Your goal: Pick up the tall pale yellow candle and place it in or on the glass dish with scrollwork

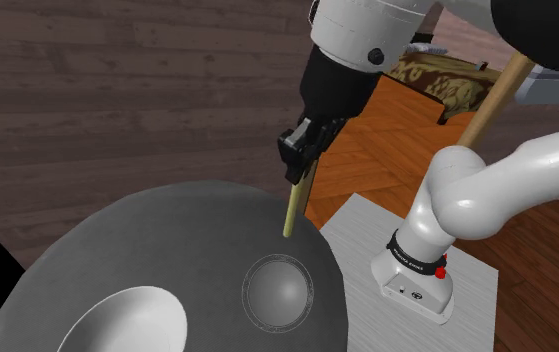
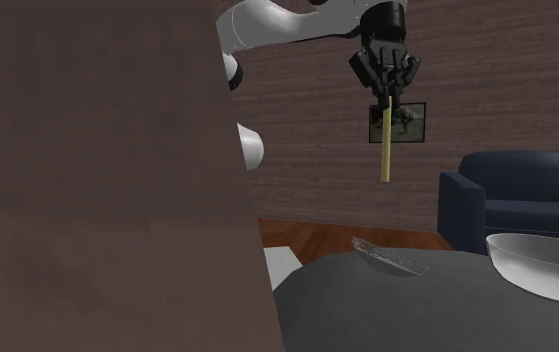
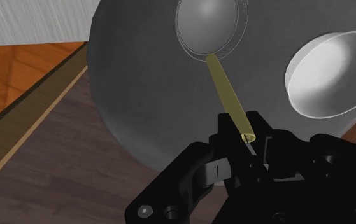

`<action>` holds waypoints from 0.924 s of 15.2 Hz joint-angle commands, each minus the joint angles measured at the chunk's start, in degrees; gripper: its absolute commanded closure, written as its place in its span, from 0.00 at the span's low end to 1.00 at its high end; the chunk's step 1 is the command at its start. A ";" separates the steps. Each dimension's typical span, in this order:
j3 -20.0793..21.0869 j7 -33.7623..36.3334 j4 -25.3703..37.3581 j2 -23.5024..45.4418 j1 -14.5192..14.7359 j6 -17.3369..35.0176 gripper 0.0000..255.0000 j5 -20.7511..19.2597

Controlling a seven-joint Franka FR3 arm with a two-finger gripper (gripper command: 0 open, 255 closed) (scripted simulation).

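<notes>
Here, at the shoulder view's left, a white bowl (image 1: 127, 318) sits on a round dark grey table (image 1: 167, 230). To its right on the same top, and apart from it, lies the glass dish (image 1: 279, 292), shallow and round with a fine patterned rim. Up and right of the dish hangs the candle (image 1: 294, 208), a thin pale yellow taper, nearly upright. Its top is pinched between the fingers of the black gripper (image 1: 297, 172), and its lower end is in the air, clear of the table. Further right comes the light grey stand (image 1: 357, 240), with the arm's white base (image 1: 415, 272) on it and an orange wooden floor (image 1: 392, 145) behind.

In the second exterior view a broad brown panel (image 2: 87, 170) covers the left. Right of it the candle hangs straight down from the gripper in front of a framed picture (image 2: 409, 122) on a plank wall. It is well above the dish, which lies almost directly beneath it on the table. Further right stands a dark blue sofa (image 2: 517, 195), and the white bowl sits at the table's right end.

In the wrist view the fingers clasp the candle at its near end. Its far end lines up with the dish's rim, and the bowl lies beside the dish.
</notes>
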 commanded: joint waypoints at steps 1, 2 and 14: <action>0.34 1.26 1.06 -1.14 0.79 -2.14 1.00 0.51; 0.54 1.27 0.24 -1.29 0.91 -1.46 1.00 0.71; 3.57 1.46 -8.97 -2.14 2.22 6.98 1.00 3.36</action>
